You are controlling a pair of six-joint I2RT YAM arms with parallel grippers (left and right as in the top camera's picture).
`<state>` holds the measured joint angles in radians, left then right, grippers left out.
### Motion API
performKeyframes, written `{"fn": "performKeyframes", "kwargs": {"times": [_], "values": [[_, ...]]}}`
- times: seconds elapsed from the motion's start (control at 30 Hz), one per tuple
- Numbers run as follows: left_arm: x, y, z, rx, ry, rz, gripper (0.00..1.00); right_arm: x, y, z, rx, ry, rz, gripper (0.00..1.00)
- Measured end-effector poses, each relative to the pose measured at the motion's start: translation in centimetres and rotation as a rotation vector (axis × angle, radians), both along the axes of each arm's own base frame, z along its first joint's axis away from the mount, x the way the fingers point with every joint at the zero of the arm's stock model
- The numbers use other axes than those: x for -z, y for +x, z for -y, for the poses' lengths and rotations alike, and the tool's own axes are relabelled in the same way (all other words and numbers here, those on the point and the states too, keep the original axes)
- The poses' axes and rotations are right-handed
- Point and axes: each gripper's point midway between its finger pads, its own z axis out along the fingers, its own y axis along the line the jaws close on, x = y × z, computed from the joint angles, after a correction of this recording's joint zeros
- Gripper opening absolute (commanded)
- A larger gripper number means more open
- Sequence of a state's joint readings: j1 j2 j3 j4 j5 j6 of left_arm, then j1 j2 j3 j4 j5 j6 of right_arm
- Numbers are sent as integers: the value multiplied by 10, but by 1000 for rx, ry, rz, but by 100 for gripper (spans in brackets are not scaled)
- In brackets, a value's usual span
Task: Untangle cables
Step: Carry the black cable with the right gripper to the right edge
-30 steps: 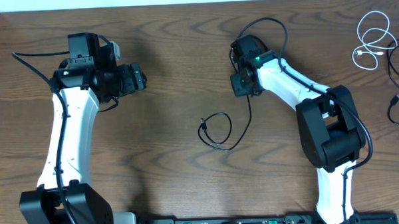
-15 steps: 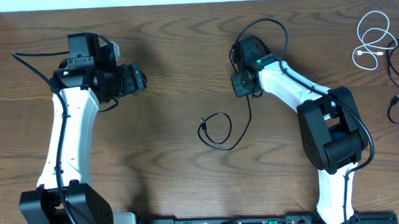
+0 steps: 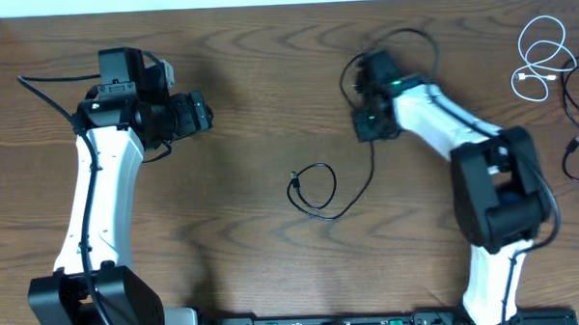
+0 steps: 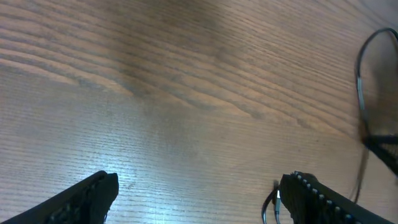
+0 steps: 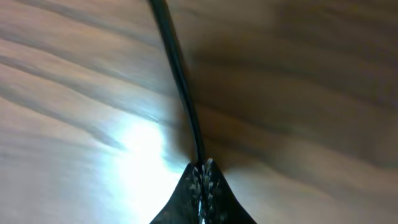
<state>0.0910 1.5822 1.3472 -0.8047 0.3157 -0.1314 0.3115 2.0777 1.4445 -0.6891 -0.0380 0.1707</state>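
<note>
My R gripper (image 5: 200, 171) pinches black cable (image 5: 180, 81) w/ just its tips; a quick pull could slip it, or knot the loop (image 3: 315, 189) beyond the gripper.

I see: thin black cable (image 3: 317, 192) looped mid-counter, one strand rising to my right jaws | left jaws well apart, over bare dark wooden counter (image 3: 244, 256) | white coiled cable (image 3: 542, 55) far right, second black cable (image 3: 566, 95) just beside

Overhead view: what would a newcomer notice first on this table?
The right gripper pinches a black cable that loops in the middle of the table. A white cable lies coiled at the far right corner, while the left gripper hangs open, holding nothing.
</note>
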Motion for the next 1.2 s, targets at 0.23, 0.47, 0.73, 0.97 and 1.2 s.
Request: {"fn": "performKeyframes", "kwargs": {"times": [0.23, 0.47, 0.73, 0.97, 1.2], "values": [[0, 0, 0, 0, 0, 1, 88, -204, 23, 122, 318, 128, 395, 1], [0, 0, 0, -1, 1, 0, 88, -392, -15, 277, 711, 127, 848, 1], [0, 0, 0, -1, 0, 0, 89, -406, -64, 380, 1034, 96, 904, 1], [0, 0, 0, -1, 0, 0, 88, -299, -38, 413, 1132, 85, 599, 56], [0, 0, 0, -1, 1, 0, 89, -232, -32, 416, 1142, 92, 393, 99]]}}
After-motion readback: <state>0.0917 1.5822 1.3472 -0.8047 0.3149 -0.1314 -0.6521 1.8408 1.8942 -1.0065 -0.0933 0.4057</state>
